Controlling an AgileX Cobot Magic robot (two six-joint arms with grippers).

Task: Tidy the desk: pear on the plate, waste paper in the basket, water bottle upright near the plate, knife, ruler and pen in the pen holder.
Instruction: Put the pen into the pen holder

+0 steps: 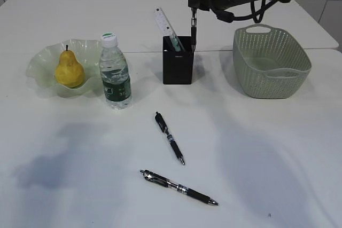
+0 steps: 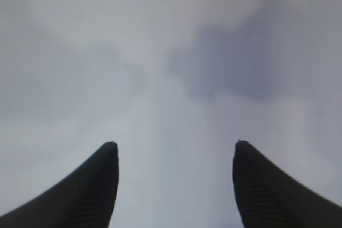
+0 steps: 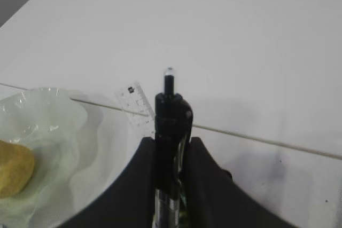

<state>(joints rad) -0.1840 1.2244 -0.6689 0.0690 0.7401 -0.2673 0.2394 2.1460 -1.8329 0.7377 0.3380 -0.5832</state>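
Right jaws clenched on an upright pen (image 3: pixel 170 132) directly above the pen holder (image 1: pixel 177 60), apparently for dropping in; left jaws released, empty.

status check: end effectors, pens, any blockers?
Right end effector shut on pen, upright above pen holder. Left end effector open, empty. Two pens loose on desk. No blockers.

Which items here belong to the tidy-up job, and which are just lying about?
Job:
pear on plate
bottle, upright
holder with ruler
pen in right gripper
two loose pens
basket

Lying about:
nothing seen
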